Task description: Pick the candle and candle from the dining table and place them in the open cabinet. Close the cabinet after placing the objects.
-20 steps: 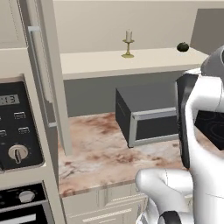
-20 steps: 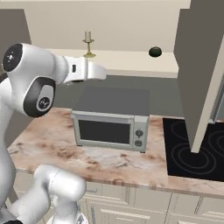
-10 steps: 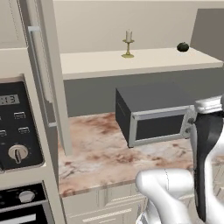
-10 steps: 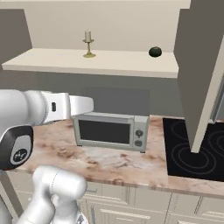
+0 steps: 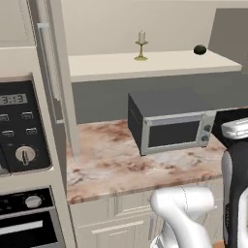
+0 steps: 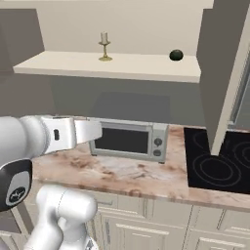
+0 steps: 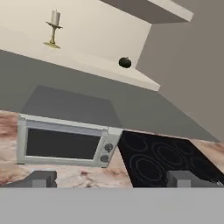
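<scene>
A cream candle (image 5: 141, 38) on a slim brass candlestick stands upright on the cream shelf (image 5: 160, 65) of the open cabinet; it also shows as the candle (image 6: 104, 45) and the candle (image 7: 54, 27). The cabinet's left door (image 5: 57, 82) and right door (image 6: 219, 73) both stand open. My gripper (image 7: 111, 179) is open with nothing between its fingertips (image 7: 41, 178). It hangs in front of the shelf, a little above its level, looking down on the toaster oven. My white arm (image 6: 58, 136) reaches across in front of the counter. The dining table is out of view.
A small dark round thing (image 6: 176, 54) lies on the shelf to the right of the candle. Below stand a grey toaster oven (image 5: 169, 123) on the marbled counter (image 5: 101, 160), a black cooktop (image 6: 219, 158) to its right, and a wall oven panel (image 5: 22, 131) to its left.
My arm has drawn back from the shelf and dropped lower, still above the toaster oven. The candle stays on the shelf, and the gripper stays open.
</scene>
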Robot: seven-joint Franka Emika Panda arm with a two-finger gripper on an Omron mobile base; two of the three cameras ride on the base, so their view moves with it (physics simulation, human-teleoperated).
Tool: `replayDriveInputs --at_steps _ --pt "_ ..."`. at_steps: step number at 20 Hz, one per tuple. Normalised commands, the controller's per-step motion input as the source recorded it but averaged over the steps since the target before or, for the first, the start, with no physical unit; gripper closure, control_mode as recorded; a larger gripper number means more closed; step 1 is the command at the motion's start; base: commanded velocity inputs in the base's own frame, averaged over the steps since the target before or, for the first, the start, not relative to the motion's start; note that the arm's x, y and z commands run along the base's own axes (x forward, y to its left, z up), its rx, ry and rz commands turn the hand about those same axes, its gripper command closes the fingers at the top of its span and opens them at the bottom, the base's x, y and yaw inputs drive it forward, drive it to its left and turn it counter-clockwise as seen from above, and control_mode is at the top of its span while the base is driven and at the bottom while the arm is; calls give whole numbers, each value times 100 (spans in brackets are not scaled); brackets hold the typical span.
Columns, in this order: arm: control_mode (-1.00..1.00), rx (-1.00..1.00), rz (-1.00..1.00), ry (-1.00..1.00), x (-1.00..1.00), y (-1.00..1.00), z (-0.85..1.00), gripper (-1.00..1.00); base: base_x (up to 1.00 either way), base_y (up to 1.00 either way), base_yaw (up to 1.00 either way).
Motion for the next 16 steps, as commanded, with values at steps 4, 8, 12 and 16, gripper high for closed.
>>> replayDriveInputs --at_steps 4,8,12,16 --pt "100 0 0 0 0 0 0 -100 -100 -1 18" --pt "100 0 0 0 0 0 0 -100 -100 -21 43" --pt "100 0 0 0 0 0 0 -100 -66 -41 82" --pt "100 0 0 0 0 0 0 -100 -53 -32 88"
